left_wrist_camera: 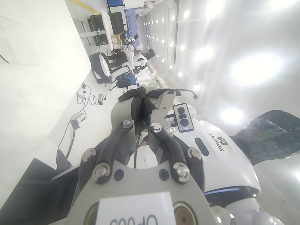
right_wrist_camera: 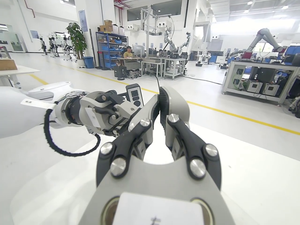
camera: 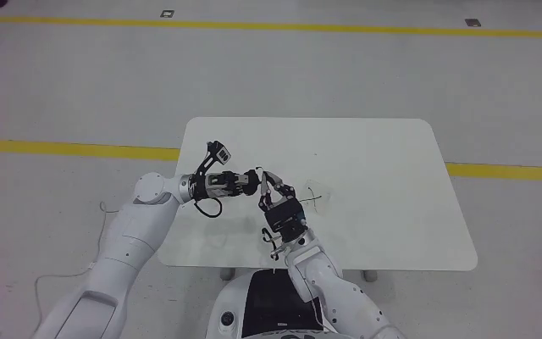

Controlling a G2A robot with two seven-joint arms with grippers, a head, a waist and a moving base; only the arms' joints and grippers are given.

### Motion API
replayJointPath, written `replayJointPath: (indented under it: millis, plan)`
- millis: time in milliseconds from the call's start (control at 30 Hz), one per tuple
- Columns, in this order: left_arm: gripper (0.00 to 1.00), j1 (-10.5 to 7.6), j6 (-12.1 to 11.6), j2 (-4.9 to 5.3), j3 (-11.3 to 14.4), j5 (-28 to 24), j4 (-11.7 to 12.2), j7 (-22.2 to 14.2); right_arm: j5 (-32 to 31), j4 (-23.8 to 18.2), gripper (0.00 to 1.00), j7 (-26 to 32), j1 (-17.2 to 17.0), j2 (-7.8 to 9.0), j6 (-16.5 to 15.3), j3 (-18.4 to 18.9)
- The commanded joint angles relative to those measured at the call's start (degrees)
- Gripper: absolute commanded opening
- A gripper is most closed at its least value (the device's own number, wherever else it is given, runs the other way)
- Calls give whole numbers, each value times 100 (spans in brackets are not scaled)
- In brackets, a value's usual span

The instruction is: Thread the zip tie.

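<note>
Both grippers meet tip to tip above the near left part of the white table (camera: 381,161). My right gripper (camera: 268,181) comes up from the near edge, and in its wrist view the right gripper (right_wrist_camera: 159,95) is shut, with the thin black zip tie (right_wrist_camera: 158,81) rising from its tips. My left gripper (camera: 254,180) comes in from the left, its tips against the right one's. In the left wrist view the left gripper (left_wrist_camera: 142,105) is shut, and a thin black strand (left_wrist_camera: 135,146) of the zip tie runs back between its fingers.
Thin black strands lie crossed on a clear bag on the table just right of the grippers. The left arm's wrist (right_wrist_camera: 93,115) and its black cable sit close beside the right gripper. The table's far and right parts are bare white surface.
</note>
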Motion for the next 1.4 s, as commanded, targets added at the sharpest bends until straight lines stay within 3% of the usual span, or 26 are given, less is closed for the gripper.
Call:
replayJointPath:
  millis: [0, 1367]
  plan:
    - [0, 0, 0, 0, 0, 0, 0, 0, -4, 6, 0, 11, -3, -2, -3, 4]
    - [0, 0, 0, 0, 0, 0, 0, 0, 26, 98, 0, 253, -12, -50, -146, 40]
